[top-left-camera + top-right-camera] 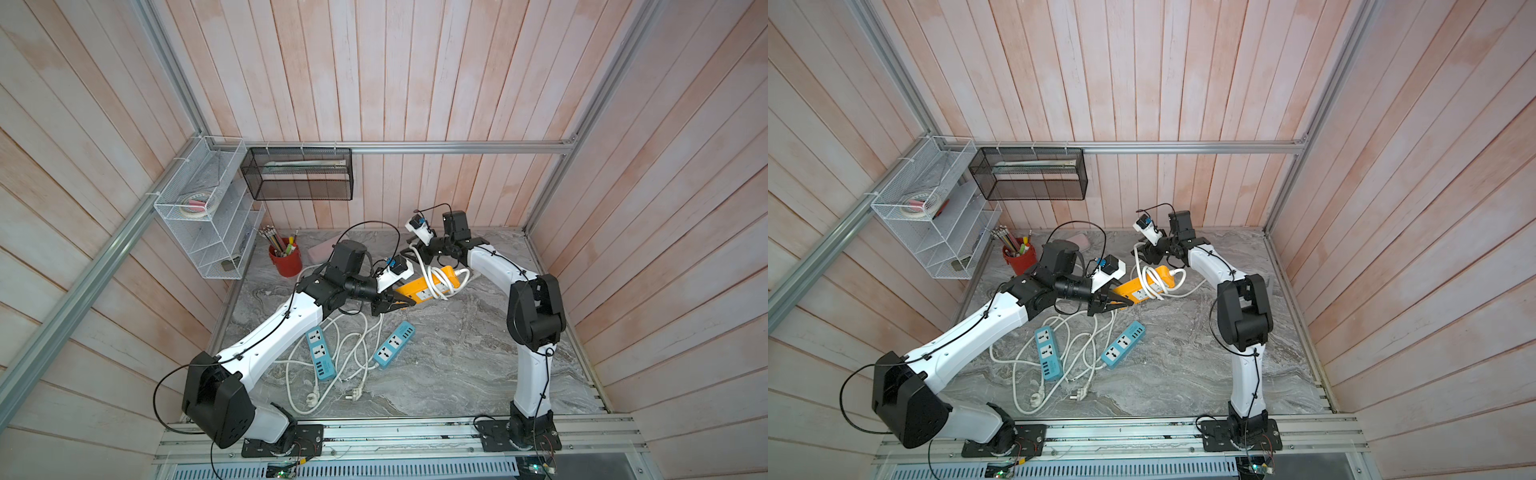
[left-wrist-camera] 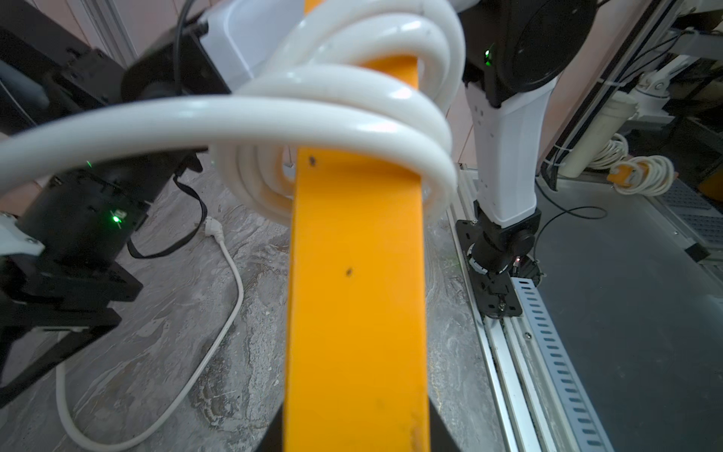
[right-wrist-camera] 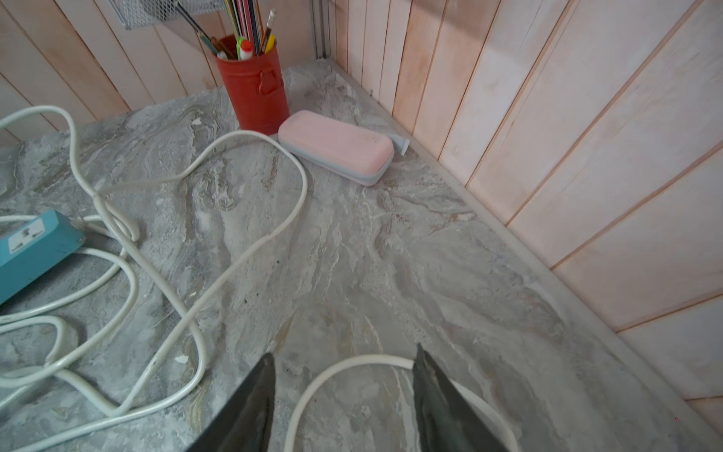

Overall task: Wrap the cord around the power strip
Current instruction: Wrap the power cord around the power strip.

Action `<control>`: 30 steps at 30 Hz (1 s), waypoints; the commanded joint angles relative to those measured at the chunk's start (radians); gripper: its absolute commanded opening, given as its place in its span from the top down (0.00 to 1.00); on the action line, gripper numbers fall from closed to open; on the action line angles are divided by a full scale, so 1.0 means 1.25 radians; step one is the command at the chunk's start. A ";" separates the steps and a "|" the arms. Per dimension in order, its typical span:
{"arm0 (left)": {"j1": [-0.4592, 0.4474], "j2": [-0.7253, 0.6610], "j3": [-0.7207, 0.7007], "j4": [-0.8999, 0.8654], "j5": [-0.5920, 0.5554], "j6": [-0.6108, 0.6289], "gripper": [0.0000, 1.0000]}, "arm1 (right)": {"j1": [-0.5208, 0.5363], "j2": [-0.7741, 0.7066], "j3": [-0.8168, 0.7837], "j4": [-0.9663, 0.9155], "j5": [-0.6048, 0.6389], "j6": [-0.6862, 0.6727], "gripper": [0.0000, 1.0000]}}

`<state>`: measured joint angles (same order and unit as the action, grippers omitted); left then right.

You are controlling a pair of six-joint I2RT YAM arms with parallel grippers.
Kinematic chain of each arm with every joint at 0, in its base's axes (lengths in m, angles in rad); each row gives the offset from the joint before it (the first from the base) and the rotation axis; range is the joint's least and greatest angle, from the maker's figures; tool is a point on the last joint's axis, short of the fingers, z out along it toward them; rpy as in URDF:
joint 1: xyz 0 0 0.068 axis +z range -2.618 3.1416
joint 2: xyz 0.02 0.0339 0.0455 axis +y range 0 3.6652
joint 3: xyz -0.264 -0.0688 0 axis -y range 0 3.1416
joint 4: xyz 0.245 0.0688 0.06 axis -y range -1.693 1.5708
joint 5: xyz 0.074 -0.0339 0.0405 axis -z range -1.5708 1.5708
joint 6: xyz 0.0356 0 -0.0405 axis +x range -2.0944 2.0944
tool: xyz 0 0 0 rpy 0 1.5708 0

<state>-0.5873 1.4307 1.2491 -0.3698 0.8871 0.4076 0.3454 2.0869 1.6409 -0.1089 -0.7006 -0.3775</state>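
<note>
Presently the orange power strip (image 1: 411, 289) is gripped at one end by the left tool (image 1: 405, 306), well apart from the red cup (image 1: 286, 262), toward the right arm (image 1: 536, 307). Several loops of the white cord (image 2: 332, 117) are wound around its middle. The right tool (image 3: 344, 350) is spread; a stretch of cord is seen between its fingers (image 3: 250, 403), not pinched.

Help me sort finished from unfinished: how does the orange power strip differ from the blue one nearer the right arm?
The orange power strip has its white cord coiled around it in several loops; the blue power strip has a loose cord sprawled on the table. The left gripper is shut on one end of the orange strip; nothing holds the blue one, which lies flat. Both have white cords, but only the blue one's sockets face up.
</note>
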 commanded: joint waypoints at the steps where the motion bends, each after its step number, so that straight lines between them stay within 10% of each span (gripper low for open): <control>1: 0.004 -0.040 -0.014 0.143 0.061 -0.073 1.00 | 0.000 -0.059 -0.085 0.221 -0.002 0.153 0.40; 16: 0.027 -0.045 0.009 0.268 -0.002 -0.203 1.00 | 0.064 -0.058 -0.243 0.533 0.148 0.368 0.45; 25: 0.104 -0.054 -0.003 0.299 -0.146 -0.249 1.00 | 0.089 -0.053 -0.318 0.558 0.423 0.354 0.97; 30: 0.187 -0.054 -0.056 0.390 -0.252 -0.308 1.00 | 0.095 -0.121 -0.386 0.506 0.583 0.238 1.00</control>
<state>-0.3962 1.3872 1.2026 -0.0235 0.6796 0.0769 0.4603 2.0109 1.1919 0.5594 -0.1524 0.0166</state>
